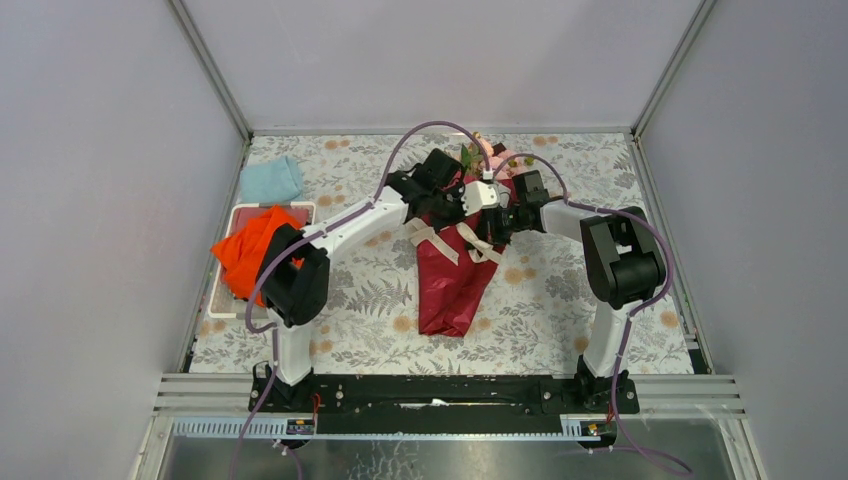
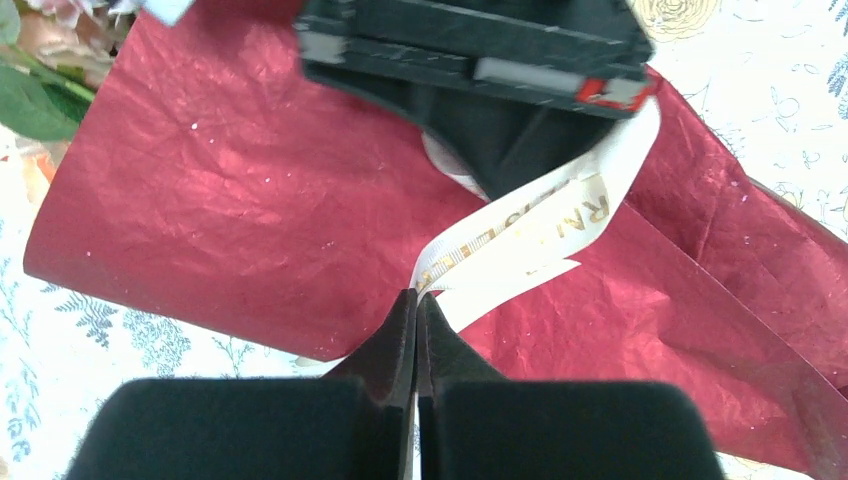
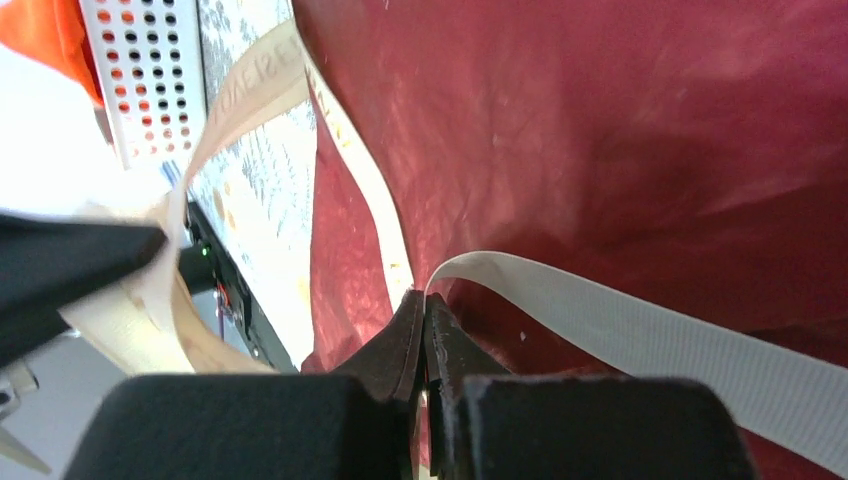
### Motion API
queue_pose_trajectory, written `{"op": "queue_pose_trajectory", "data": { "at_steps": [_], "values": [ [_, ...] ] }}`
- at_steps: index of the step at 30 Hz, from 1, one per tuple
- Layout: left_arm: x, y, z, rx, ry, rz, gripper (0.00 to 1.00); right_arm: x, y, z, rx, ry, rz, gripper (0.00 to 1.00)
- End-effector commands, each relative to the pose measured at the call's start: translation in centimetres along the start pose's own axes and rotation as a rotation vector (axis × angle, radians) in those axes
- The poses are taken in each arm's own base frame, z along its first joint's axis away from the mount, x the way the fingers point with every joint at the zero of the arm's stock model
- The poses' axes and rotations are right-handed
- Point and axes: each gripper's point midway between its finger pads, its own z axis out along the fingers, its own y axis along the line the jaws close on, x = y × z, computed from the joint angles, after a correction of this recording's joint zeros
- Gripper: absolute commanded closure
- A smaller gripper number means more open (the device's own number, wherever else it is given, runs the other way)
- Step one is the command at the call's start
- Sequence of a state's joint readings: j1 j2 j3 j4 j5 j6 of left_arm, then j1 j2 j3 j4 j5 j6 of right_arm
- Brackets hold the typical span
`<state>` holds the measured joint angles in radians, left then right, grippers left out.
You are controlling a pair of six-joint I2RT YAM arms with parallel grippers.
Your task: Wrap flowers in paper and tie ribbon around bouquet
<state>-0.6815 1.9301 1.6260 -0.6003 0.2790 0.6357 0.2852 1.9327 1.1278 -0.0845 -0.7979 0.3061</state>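
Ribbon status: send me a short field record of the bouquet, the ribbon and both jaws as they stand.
bouquet: lying flat, narrow end toward the arms
paper: dark red, wrapped as a cone
flowers: showing at the far, wide end
ribbon: crosses the paper; no knot visible
left jaws: shut on ribbon
right jaws: shut on ribbon
off to the left: orange cloth, blue cloth

Gold capitals run along the ribbon. Only what looks like "RM" reads in the left wrist view; the rest is too blurred.
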Motion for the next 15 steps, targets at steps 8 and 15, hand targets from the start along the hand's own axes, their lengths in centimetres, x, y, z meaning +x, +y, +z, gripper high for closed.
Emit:
{"op": "queue_pose_trajectory", "data": {
  "at_steps": [8,15],
  "values": [
    [-1.4,0.6,-0.6,0.03,-0.078,-0.105,1.0,-0.3,4.6,-2.4,-0.128,0.046,-0.14,0.58],
    [-1.5,-0.7,0.2,0.096,-0.102,-0.146,1.0,-6.8,2.1,-3.8,0.144,-0.105,-0.159,0.46]
  ]
}}
